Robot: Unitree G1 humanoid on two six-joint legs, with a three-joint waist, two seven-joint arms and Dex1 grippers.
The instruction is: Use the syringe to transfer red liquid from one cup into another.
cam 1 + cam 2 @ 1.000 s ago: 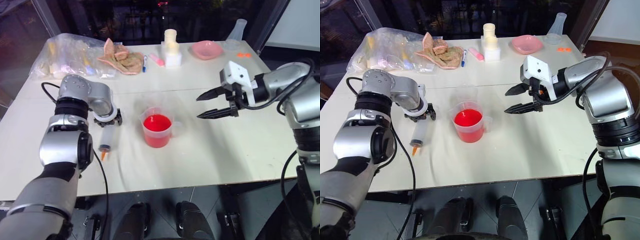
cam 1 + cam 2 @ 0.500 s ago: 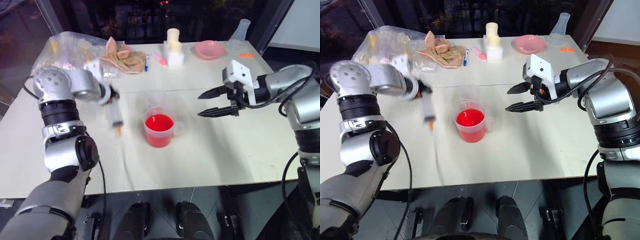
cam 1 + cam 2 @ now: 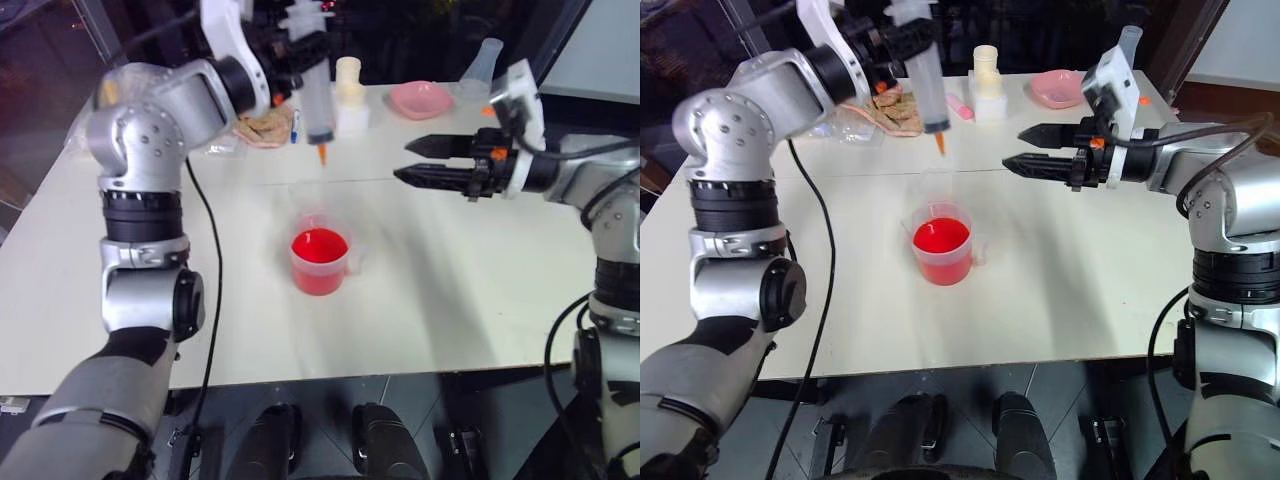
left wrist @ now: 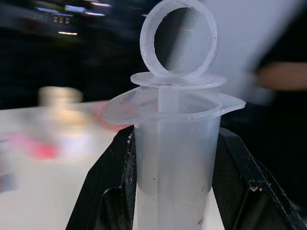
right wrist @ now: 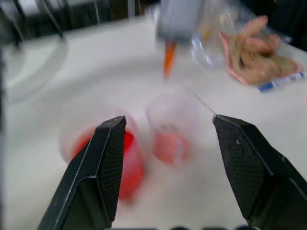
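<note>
Head views: left gripper [image 3: 285,45] raised high, clamped on the syringe [image 3: 316,95]; barrel upright, orange nozzle pointing down, well above the desk [image 3: 480,290] and behind the cup [image 3: 320,258] holding red liquid [image 3: 320,246]; a second, nearly empty clear cup [image 3: 932,186] just behind the full one; right gripper [image 3: 1035,150] level, fingers apart and holding nothing, to the right of the syringe.

Left wrist view: black fingers [image 4: 110,191] pressed against both sides of the clear barrel; plunger ring on top.

Right wrist view: fingers [image 5: 98,167] spread wide; orange tip and both cups beyond, blurred.
</note>
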